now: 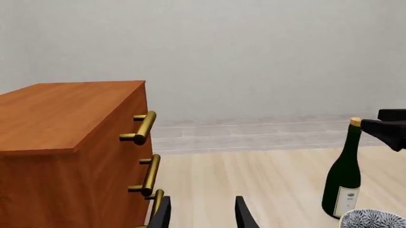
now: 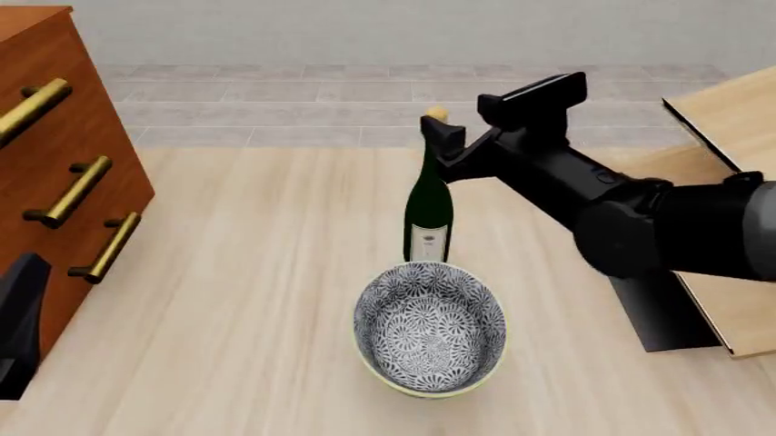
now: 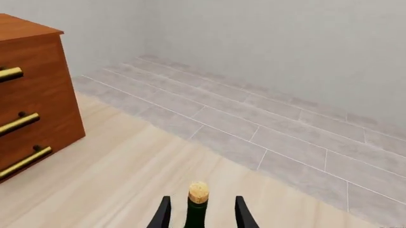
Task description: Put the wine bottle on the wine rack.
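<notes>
Looking at the front view, your wine bottle (image 2: pixel 428 213) is standing upright around the middle of the table (image 2: pixel 243 272), with the patterned bowl (image 2: pixel 430 327) sitting just in front of it toward the near edge. Your right gripper (image 2: pixel 444 145) is up at the bottle's neck, right under the cork; in the right wrist view the two fingers (image 3: pixel 163 213) sit either side of the neck with slivers of gap showing, so they're parted and you can't really call it a grip. The wine rack (image 2: pixel 728 118) is off at the right edge, pale wood panels on a black base plate, partly hidden behind your right arm. The drawer cabinet (image 2: pixel 54 173) with brass handles takes up the left edge. Your left gripper (image 1: pixel 201 214) hangs near the cabinet's front, fingers spread apart, nothing between them.
</notes>
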`<act>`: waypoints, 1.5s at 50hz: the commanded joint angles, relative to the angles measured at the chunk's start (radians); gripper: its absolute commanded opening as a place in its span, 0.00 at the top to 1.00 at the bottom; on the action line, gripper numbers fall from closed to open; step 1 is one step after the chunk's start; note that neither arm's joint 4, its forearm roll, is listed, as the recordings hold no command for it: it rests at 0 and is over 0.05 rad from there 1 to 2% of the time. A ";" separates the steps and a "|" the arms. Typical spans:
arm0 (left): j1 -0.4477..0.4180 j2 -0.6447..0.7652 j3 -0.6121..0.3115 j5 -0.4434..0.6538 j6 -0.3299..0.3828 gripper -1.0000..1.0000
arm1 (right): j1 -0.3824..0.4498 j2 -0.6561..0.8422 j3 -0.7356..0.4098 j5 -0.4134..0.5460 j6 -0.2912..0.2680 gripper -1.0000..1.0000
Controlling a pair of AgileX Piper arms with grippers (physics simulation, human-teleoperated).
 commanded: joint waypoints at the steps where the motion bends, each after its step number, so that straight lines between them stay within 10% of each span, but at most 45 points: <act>1: 0.005 0.000 0.008 -0.005 0.001 0.00 | 0.005 0.067 -0.036 -0.012 0.006 0.00; 46: 0.022 0.000 0.023 -0.012 -0.002 0.00 | 0.023 0.203 -0.097 -0.041 0.015 0.00; 47: 0.023 0.000 0.023 -0.011 -0.002 0.00 | 0.021 0.199 -0.095 -0.041 0.013 1.00; 75: 0.023 0.000 0.024 -0.018 -0.009 0.00 | 0.013 0.171 -0.099 -0.052 0.008 1.00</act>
